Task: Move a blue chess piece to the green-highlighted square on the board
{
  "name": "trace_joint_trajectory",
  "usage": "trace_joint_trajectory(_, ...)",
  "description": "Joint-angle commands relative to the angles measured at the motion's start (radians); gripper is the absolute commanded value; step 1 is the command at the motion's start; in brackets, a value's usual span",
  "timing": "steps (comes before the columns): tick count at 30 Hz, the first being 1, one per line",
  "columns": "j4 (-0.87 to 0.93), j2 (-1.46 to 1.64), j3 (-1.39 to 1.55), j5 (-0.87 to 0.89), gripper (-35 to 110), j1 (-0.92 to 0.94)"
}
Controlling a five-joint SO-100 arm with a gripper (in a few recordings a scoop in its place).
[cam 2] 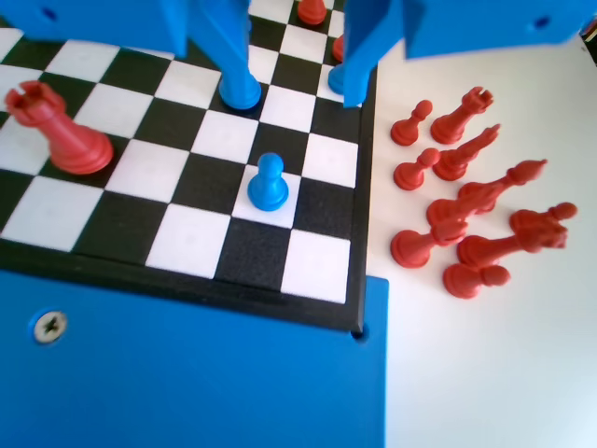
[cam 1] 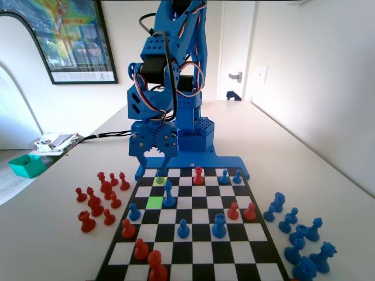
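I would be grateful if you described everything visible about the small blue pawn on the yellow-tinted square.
The small blue plastic pawn has a round ball head, a narrow neck and a flared base, and looks matte and moulded. It stands upright on the yellow-tinted square, near the board's left edge in the fixed view, in the second row from the arm's base. The end effector hangs above it, apart from it; nothing else touches it.
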Motion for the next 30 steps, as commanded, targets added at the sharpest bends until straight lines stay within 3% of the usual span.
trace_joint_trajectory(1,-0.021,0.015,0.021,0.006,16,-0.006)
trace_joint_trajectory(30,-0.244,-0.086,0.169,-0.057,10,0.026)
